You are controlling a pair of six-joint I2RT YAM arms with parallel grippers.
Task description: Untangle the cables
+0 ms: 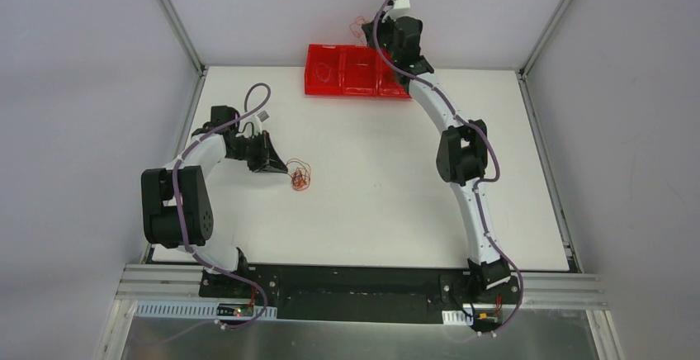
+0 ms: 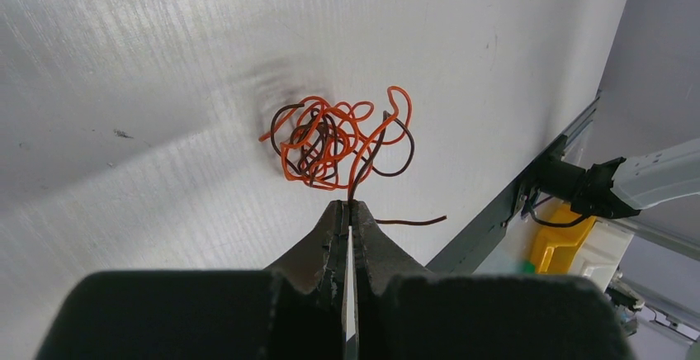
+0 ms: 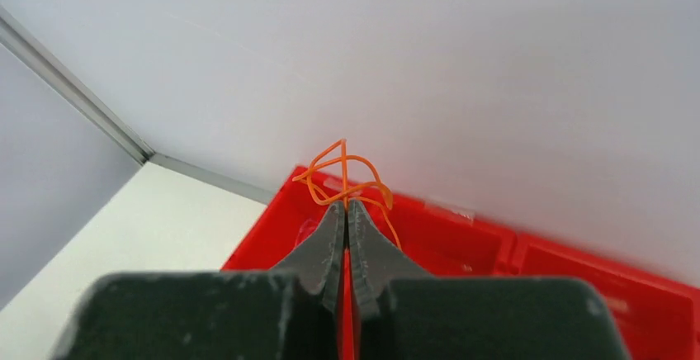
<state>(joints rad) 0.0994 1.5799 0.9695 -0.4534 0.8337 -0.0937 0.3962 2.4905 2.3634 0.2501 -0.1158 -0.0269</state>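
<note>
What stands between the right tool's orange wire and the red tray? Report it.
Nothing visible. The right tool is shut on the orange wire, held in the air just above the tray, with only open space between them.

Table [image 2: 165, 87] is matt white with a fine ribbed grain and a few dark scuffs. The cables [image 2: 326, 141] look like smooth, slightly shiny plastic insulation, and so does the orange wire [image 3: 343, 180]. Left end effector [image 2: 347, 205] and right end effector [image 3: 347, 205] are matt black, a bit grainy. Red tray [image 3: 578, 269] is glossy plastic. The front rail [image 1: 165, 281] looks like bare brushed metal.
</note>
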